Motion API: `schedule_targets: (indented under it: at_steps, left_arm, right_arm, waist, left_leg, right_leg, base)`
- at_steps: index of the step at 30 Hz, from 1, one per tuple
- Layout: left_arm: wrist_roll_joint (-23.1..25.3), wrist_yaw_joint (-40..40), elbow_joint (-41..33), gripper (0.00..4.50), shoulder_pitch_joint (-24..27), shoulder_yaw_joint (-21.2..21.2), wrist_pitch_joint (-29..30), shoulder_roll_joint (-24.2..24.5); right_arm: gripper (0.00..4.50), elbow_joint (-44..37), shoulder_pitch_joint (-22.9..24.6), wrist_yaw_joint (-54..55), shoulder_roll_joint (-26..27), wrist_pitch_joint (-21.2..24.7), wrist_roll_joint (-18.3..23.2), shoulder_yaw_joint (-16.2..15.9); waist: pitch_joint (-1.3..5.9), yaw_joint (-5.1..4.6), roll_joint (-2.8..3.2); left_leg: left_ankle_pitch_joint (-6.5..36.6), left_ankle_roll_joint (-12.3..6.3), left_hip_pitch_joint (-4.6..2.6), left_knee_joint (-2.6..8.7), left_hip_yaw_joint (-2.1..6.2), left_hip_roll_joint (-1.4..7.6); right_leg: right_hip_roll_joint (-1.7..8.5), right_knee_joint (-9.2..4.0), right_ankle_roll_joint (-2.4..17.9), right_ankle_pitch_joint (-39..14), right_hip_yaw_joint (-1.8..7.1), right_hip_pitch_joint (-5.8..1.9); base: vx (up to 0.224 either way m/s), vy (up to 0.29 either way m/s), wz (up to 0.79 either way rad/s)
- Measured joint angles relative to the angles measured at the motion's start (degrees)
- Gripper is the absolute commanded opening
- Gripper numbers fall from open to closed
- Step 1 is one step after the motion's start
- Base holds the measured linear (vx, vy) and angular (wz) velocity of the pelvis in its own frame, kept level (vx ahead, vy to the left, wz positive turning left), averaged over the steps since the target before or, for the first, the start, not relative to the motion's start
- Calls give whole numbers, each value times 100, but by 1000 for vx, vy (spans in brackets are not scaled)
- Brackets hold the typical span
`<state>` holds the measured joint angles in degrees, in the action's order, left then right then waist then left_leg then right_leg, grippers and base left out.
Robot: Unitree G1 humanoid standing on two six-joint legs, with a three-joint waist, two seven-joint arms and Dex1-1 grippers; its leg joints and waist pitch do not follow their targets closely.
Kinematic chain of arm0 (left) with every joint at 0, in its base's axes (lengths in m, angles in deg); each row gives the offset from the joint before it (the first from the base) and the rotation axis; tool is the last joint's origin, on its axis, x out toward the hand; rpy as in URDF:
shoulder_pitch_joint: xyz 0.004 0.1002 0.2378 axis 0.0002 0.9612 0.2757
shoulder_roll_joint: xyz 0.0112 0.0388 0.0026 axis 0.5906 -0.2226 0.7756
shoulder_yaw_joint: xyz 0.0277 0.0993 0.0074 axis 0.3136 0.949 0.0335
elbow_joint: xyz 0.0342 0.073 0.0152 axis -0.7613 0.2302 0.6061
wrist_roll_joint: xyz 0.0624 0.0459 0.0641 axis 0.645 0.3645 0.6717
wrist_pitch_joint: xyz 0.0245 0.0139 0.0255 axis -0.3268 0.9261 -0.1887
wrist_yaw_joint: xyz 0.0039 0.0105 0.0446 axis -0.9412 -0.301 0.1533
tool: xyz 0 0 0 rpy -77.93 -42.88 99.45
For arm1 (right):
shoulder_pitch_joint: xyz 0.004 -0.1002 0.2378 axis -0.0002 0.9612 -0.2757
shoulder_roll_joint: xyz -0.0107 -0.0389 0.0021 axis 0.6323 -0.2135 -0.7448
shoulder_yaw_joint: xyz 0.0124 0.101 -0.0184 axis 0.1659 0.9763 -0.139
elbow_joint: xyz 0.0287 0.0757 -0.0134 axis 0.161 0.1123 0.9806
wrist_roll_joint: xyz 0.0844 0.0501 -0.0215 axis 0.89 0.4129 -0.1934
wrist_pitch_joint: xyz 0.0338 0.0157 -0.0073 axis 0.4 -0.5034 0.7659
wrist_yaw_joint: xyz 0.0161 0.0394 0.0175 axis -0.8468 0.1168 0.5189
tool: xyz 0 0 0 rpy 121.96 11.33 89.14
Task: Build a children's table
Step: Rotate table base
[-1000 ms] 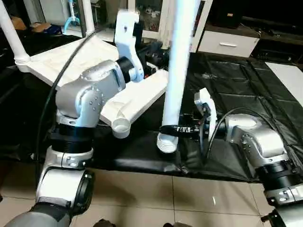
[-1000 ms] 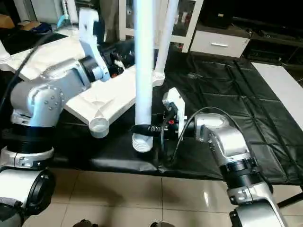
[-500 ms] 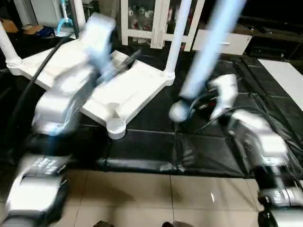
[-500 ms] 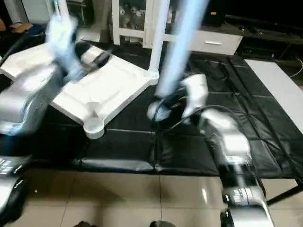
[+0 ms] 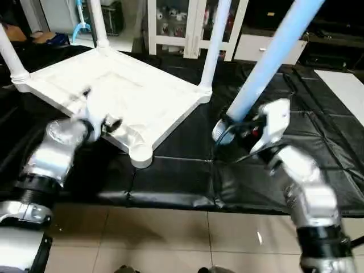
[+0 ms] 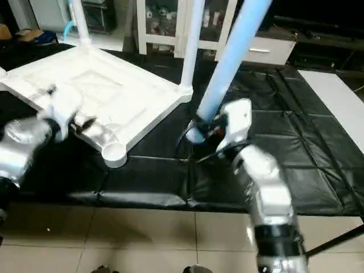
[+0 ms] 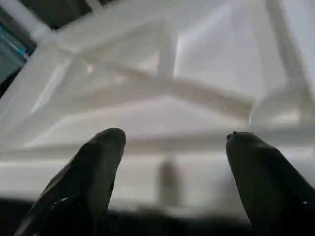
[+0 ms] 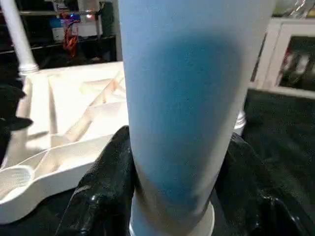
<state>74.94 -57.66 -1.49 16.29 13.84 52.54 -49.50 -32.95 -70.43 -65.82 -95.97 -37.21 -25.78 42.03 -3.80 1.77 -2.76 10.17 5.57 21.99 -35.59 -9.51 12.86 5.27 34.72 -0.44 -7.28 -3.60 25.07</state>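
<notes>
Left pincer: two black fingers spread wide apart, nothing between them. Just beyond the fingertips lies the white plastic rectangular tabletop, underside up, its near edge running across from one finger to the other. Raised diagonal ribs cross the underside past that edge. A rounded corner socket sits beyond one fingertip. No contact visible between fingers and plastic.

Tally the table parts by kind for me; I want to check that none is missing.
Tabletop: 1
Legs standing in corner sockets: 3
Leg held in the right gripper, tilted: 1
Empty socket, near corner: 1
Total: 5 parts, 1 tabletop and 4 legs. The open left gripper holds nothing.
</notes>
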Motion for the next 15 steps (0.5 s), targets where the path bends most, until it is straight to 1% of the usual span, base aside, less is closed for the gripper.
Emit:
schedule_targets:
  at_steps: [2,5,7,10,12,14,15]
  left_arm:
    - [136,57,118,370,3,89,-83,1]
    - [163,-71,101,370,19,137,-133,0]
    - [151,-337,-84,370,85,189,-116,2]
    - [20,-879,-464,370,162,278,99,-70]
    - [17,-1062,-639,370,171,414,196,-77]
    - [48,-1251,-768,370,171,524,257,-52]
    - [63,-1381,-883,370,186,598,338,-44]
  right_arm:
    - [185,-41,2,3,5,31,-14,-32]
    - [185,-161,1,1,-11,38,-25,-60]
    - [185,-179,4,-1,-18,39,-25,-73]
    - [185,-186,4,-12,-76,41,-25,-116]
    - [185,-188,3,-47,-77,41,-25,-168]
    - [185,-189,3,-62,-84,41,-27,-187]
    - [185,-189,3,-71,-106,41,-48,-192]
  waist:
    - [0,3,1]
    - [2,7,0]
    - [3,7,-1]
    - [7,18,5]
    - [9,15,9]
    - [19,10,25]
    - [26,11,21]
  left_leg:
    - [0,0,1,0,1,0]
    - [0,0,-2,0,2,-1]
    - [0,0,-2,0,1,-2]
    - [0,0,-2,0,0,-6]
    - [0,0,-2,0,-1,-6]
    - [0,0,-2,0,-2,-6]
    - [0,0,-2,2,-4,-7]
  right_leg:
    - [0,0,0,0,0,-1]
    - [0,0,0,0,2,-3]
    - [1,0,0,0,4,-4]
    - [3,0,0,0,11,-5]
    - [2,0,0,0,11,-4]
    - [2,0,0,0,13,-4]
    - [3,0,-1,-1,15,-3]
  base:
    - [0,0,0]
    - [0,0,0]
    - [0,0,0]
    - [0,0,0]
    - [0,0,0]
    - [0,0,0]
    - [0,0,0]
